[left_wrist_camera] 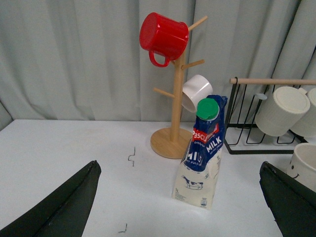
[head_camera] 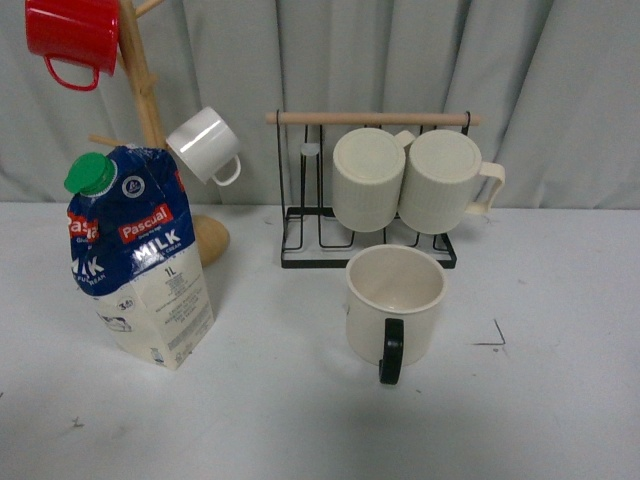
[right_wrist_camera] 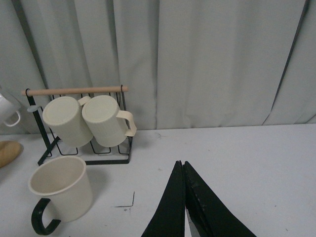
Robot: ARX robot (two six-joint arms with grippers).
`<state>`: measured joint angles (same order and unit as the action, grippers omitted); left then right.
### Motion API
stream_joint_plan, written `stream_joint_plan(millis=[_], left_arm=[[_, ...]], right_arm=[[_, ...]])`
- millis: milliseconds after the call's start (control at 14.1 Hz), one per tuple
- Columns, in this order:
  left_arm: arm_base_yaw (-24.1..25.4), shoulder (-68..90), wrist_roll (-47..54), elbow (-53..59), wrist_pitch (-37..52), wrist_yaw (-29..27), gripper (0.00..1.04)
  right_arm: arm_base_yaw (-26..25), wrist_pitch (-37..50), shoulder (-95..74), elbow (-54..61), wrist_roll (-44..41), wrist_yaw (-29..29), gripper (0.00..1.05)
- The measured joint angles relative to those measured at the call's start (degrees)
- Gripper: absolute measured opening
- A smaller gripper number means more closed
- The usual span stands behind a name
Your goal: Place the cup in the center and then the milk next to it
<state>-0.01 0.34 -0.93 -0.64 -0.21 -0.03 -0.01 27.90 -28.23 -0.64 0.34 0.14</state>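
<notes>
standing upright on the white table point(head_camera: 300, 420), the cup point(head_camera: 395, 300) is seen near the middle of the front view, just ahead of the black wire rack point(head_camera: 300, 240), with its black handle turned toward the camera. the milk point(head_camera: 140, 260) is found far to the left, well apart from the cup, close beside the round base of the wooden mug tree point(head_camera: 150, 110); its green cap is at the top and its upper part looks somewhat crumpled. a red mug point(head_camera: 70, 35) and a small white mug point(head_camera: 205, 143) are hung on the tree's pegs. two ribbed cream mugs point(head_camera: 370, 180) are held on their sides in the rack, under its wooden bar.

in the left wrist view the left gripper point(left_wrist_camera: 178, 168) is shown released, its dark fingers point(left_wrist_camera: 74, 197) spread wide, with the carton seen between them but untouched. in the right wrist view the right gripper point(right_wrist_camera: 182, 165) is shown clenched, fingers pressed together on nothing, above bare table to the side of the cup.
</notes>
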Motion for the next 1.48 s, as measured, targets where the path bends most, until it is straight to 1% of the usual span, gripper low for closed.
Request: stream_joint_plan(millis=[424, 848, 919, 990, 1131, 1202, 1414, 1485], left_arm=[[0.0, 0.0, 0.0, 0.0, 0.0, 0.0, 0.98], [0.0, 0.0, 0.0, 0.0, 0.0, 0.0, 0.98], [0.0, 0.0, 0.0, 0.0, 0.0, 0.0, 0.98], [0.0, 0.0, 0.0, 0.0, 0.0, 0.0, 0.98], [0.0, 0.0, 0.0, 0.0, 0.0, 0.0, 0.98], [0.0, 0.0, 0.0, 0.0, 0.0, 0.0, 0.98], [0.0, 0.0, 0.0, 0.0, 0.0, 0.0, 0.98], [0.5, 1.0, -0.5, -1.2, -4.3, 1.0, 0.98]], right_arm=[[0.0, -11.6, 11.9, 0.0, 0.0, 0.0, 0.02], [0.0, -18.4, 18.7, 0.0, 0.0, 0.0, 0.02], [0.0, -27.3, 24.4, 0.0, 0.0, -0.1, 0.02], [0.0, -27.5, 28.2, 0.0, 0.0, -0.2, 0.02], [0.0, -28.3, 27.9, 0.0, 0.0, -0.1, 0.02], [0.0, -28.0, 28.0, 0.0, -0.1, -0.1, 0.1], [0.0, -28.1, 28.0, 0.0, -0.1, -0.1, 0.48], [0.0, -28.1, 28.0, 0.0, -0.1, -0.1, 0.61]])
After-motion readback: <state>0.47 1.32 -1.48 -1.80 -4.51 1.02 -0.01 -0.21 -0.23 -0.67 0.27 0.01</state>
